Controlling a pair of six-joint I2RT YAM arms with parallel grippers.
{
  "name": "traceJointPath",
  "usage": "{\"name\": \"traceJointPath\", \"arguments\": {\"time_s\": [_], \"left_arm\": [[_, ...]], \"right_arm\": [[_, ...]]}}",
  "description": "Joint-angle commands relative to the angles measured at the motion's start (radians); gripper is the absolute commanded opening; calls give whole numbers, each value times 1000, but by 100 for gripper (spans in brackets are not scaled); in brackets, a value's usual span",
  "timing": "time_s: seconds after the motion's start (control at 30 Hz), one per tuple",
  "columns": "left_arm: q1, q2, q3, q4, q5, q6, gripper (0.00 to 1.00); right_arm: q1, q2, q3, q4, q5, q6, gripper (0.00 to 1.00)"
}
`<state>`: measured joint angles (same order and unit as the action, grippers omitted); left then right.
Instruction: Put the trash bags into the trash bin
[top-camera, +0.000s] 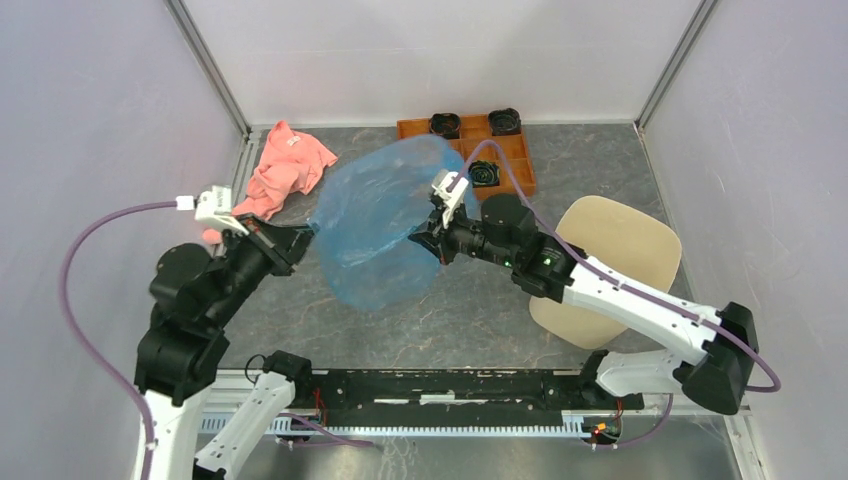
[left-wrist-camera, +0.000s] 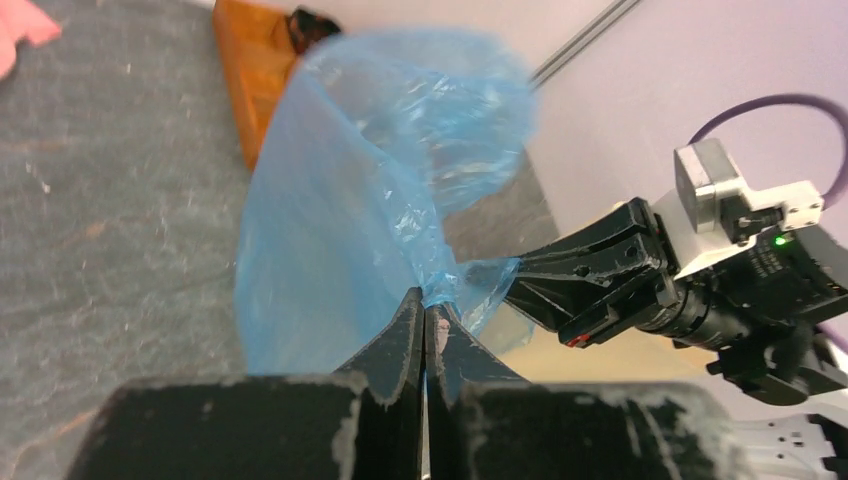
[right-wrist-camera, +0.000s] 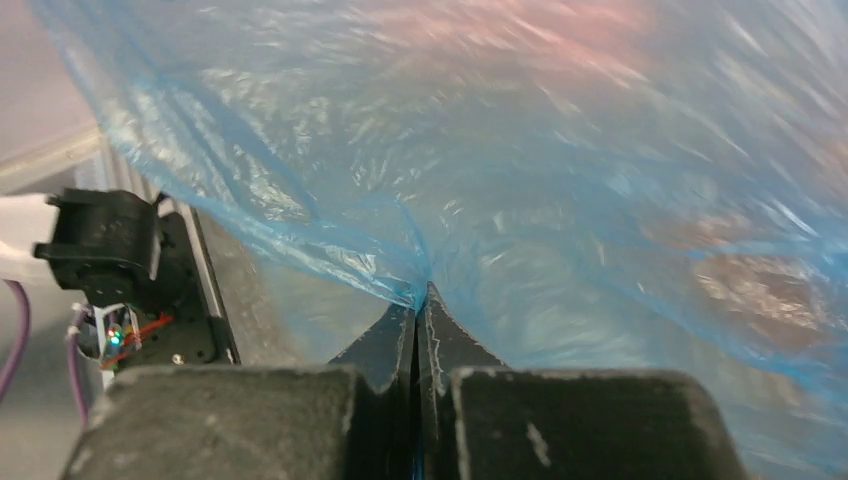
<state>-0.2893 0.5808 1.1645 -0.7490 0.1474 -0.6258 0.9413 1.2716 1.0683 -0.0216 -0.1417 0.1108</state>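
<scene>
Closest to the arm bases, on the right, the beige trash bin sits on the grey table, with the right arm reaching across above it. From overhead I can't quite tell whether it stands upright or lies tipped.

Further in, over the middle of the table, the light-blue trash bag hangs stretched between the two arms, off to the left of the bin and not in it. The left gripper has its fingers pressed together on a bunched fold at the bag's left edge, and the film billows away from the pinch. The right gripper is likewise clamped on a gathered bit of film at the bag's right side, with the wrinkly, glossy sheet filling most of its wrist view. The two grippers face each other, the bag spread as a wide, rounded sheet between them.

At the back, a salmon-pink cloth lies crumpled by the left wall. An orange-brown tray sits against the rear wall with small black items in some compartments, and the bag's top edge partly overlaps it in the overhead view.
</scene>
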Motion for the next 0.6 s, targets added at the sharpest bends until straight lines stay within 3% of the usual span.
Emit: {"name": "traceJointPath", "arguments": {"time_s": [0.0,0.37,0.57], "left_arm": [[0,-13,74,-8,-36,51,2],[0,-11,40,-26,-79,24,2],[-1,-8,28,-33,-145,28,2]], "right_arm": [[11,-58,35,45,4,-8,1],[14,-43,-3,24,6,0,8],[14,-26,29,-39,8,-27,20]]}}
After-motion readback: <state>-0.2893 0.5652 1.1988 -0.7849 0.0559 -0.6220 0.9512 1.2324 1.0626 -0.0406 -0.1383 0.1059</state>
